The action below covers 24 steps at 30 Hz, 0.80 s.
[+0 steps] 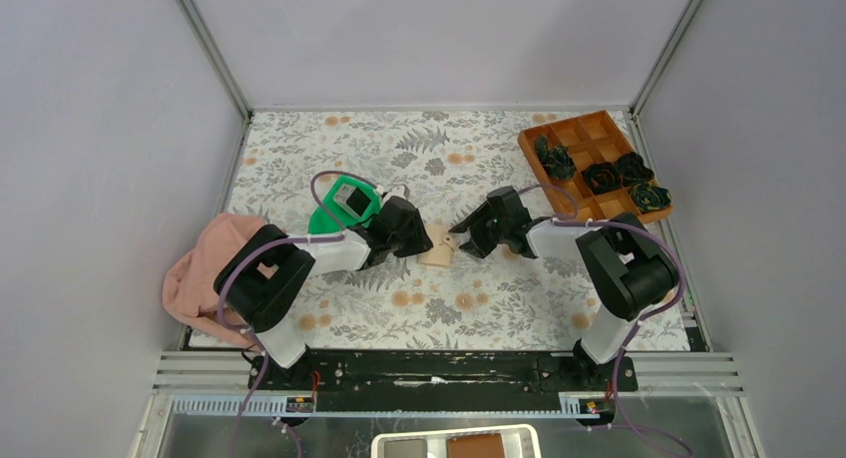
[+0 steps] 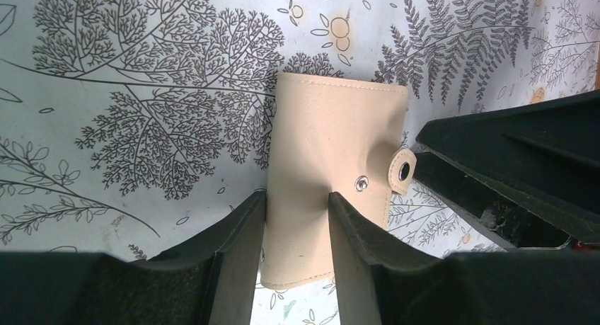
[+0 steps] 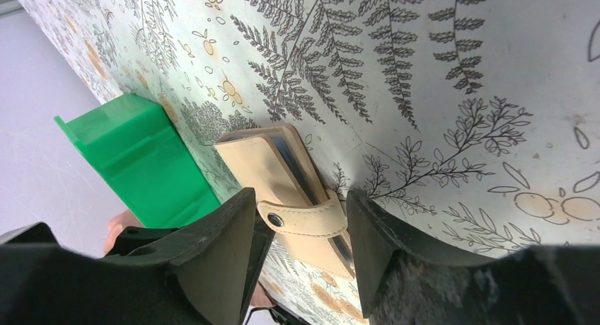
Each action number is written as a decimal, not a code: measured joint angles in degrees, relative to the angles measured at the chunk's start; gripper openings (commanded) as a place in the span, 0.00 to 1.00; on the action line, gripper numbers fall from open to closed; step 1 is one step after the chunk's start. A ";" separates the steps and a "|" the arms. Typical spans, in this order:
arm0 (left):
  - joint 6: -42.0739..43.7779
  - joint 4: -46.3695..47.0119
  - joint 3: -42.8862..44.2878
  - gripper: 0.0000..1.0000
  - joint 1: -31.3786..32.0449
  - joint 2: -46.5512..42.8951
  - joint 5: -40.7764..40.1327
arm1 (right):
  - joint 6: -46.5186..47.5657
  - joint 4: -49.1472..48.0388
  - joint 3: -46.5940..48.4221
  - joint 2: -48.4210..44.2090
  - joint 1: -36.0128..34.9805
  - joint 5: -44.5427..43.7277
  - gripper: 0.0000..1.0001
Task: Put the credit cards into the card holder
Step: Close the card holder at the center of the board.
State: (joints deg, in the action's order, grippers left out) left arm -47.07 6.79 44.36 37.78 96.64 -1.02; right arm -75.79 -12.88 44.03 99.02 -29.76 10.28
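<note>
The left claw (image 2: 297, 196) covers part of the card holder (image 2: 339, 127), whose contents cannot be told.

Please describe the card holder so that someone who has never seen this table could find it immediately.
On the fern-printed table cover, look at the middle, where the left gripper and the right gripper nearly meet. The card holder lies there: small, tan, with a snap tab, unlike the bigger green tray to its left.

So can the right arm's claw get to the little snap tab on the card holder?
Probably yes. The tab of the card holder sits right inside the open right claw, with nothing in the way.
</note>
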 measured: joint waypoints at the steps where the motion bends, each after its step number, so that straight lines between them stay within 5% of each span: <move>1: 0.11 -0.02 0.11 0.45 0.00 0.07 0.07 | -0.15 0.50 0.22 0.02 -0.15 -0.35 0.57; 24: 1.49 -0.52 1.70 0.46 -0.42 1.40 1.36 | 1.16 2.36 1.75 0.42 -3.50 -4.02 0.54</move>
State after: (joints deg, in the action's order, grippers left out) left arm -45.58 6.26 46.06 37.36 98.04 0.34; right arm -74.63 -10.52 45.78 99.44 -33.26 6.26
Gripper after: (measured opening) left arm 0.456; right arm 0.545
